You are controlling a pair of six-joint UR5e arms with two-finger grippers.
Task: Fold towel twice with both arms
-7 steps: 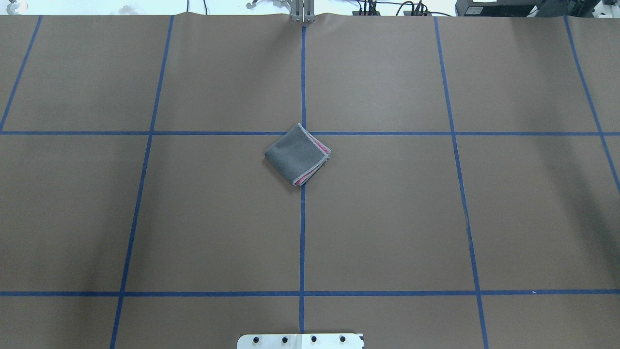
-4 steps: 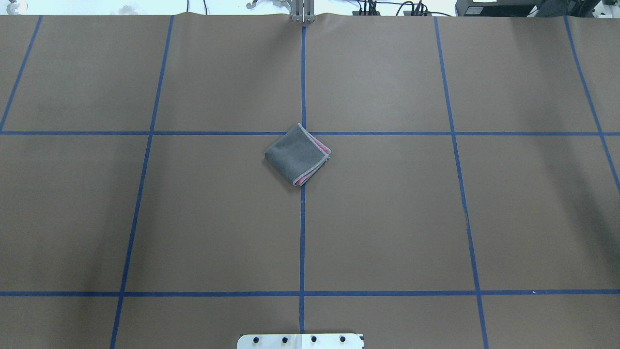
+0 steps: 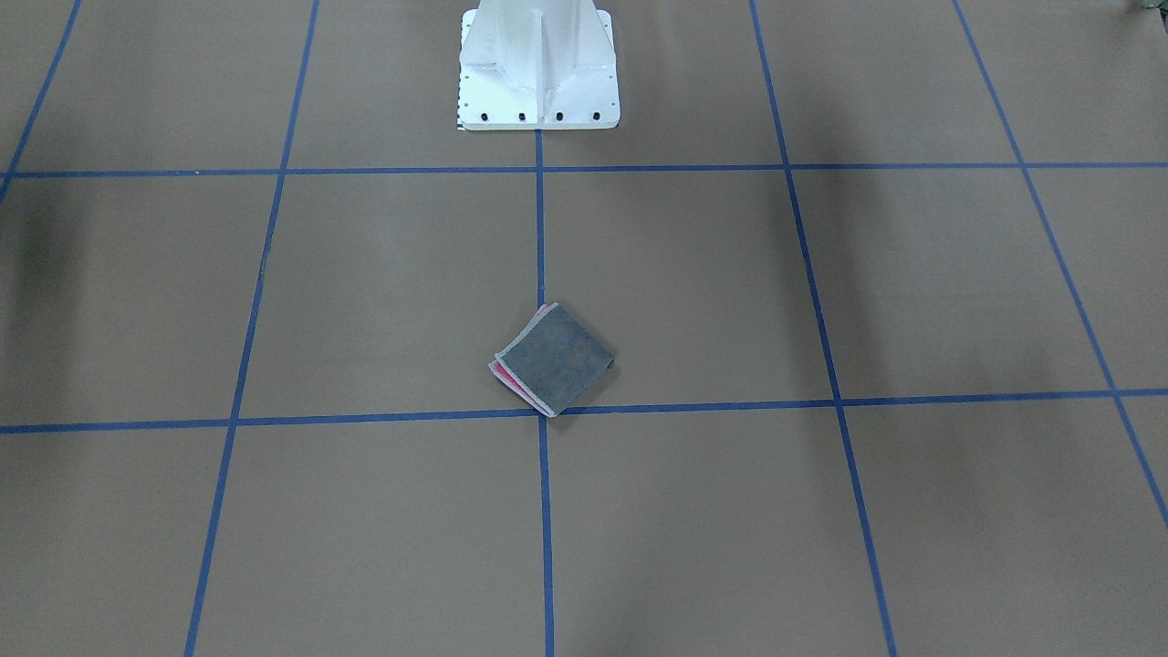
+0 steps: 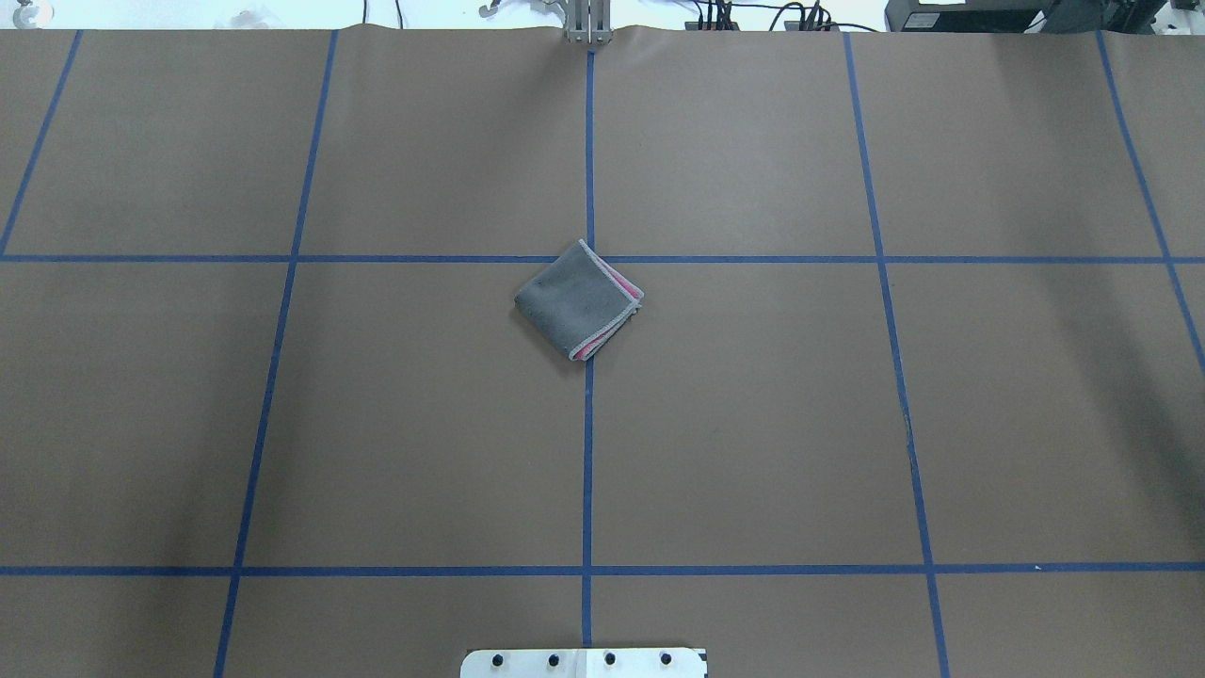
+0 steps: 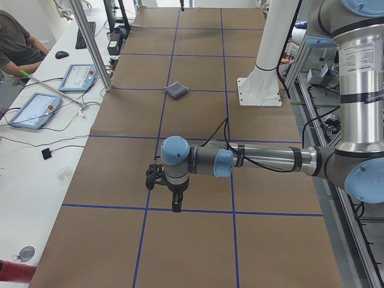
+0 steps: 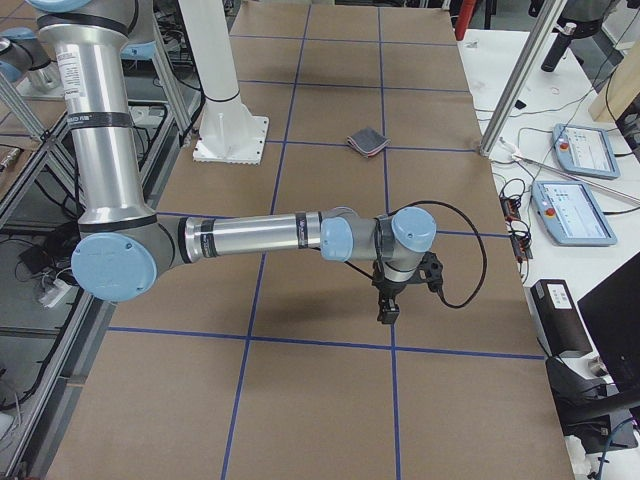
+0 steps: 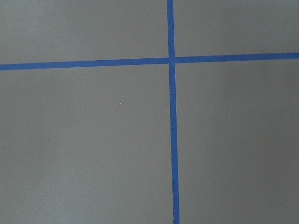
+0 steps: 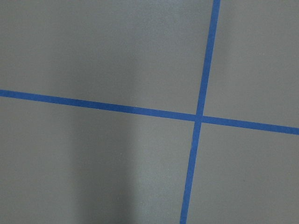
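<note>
Saw one narrow black left gripper [image 5: 176,207] at the end of the near silver-grey jointed left arm [image 5: 264,159] with light blue caps, pointed down well above the brown paper table cover [image 5: 198,252], close to a blue tape line [image 5: 120,207]. Had it only from the side, so could not tell whether its jaws stood apart or together. Saw one matching right gripper [image 6: 384,316] on the right arm [image 6: 250,236], likewise pointed down over the paper; could not tell its jaws' state either. In each of the two wrist views, made out only brown paper and one crossing of two tape lines. Farther out, counted one small square terry towel [image 4: 578,299], folded, grey face up, pink layers showing at two edges under a pale stitched border, set as a diamond at the centre crossing, well apart from both grippers. Beyond it, noted one white pedestal base [image 3: 538,64]. On the side bench, counted two blue-rimmed tablets [image 5: 78,77] and one seated person [image 5: 15,42].
</note>
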